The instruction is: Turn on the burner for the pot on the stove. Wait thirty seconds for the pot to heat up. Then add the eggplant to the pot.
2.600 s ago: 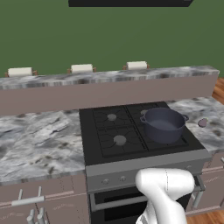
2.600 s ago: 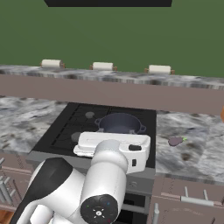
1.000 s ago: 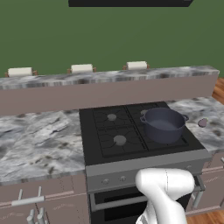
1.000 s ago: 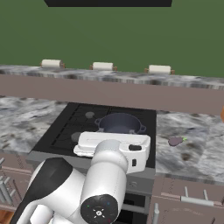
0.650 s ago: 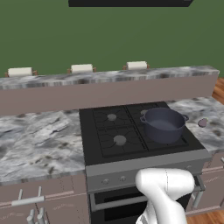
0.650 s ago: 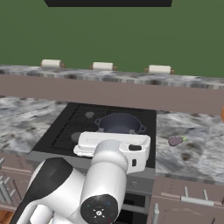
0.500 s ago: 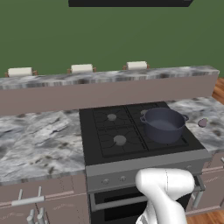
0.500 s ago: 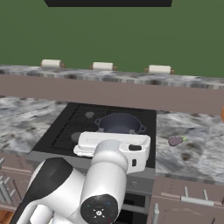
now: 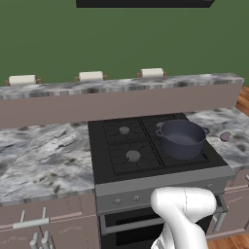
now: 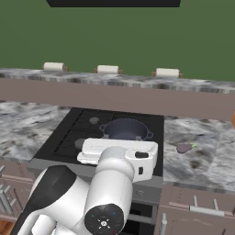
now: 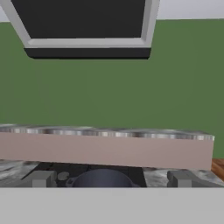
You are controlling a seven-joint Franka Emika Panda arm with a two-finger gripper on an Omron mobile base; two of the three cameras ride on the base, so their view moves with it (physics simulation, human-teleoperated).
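The gripper [image 11: 111,178] stands fully open and empty, its two blunt grey fingertips [image 11: 42,178] spread wide at the bottom of the hand view, looking level over the cooktop toward the flat green wall [image 11: 109,87] and the dark, pale-framed range hood [image 11: 85,26] above. Between the tips shows the rounded rim of the pot [image 9: 181,138], a deep, smooth, dark blue-grey vessel with two small side handles. It sits on the front right burner of the stove [image 9: 131,151], a black cooktop with ribbed grates, round grey burner caps and a grey front panel with small knobs. The eggplant [image 10: 184,148], a small dull purple lump, lies on the mottled grey marble counter [image 10: 197,147] right of the stove, apart from the pot. Behind runs a raised ledge [image 9: 121,95], marble-topped with a plain brownish face.
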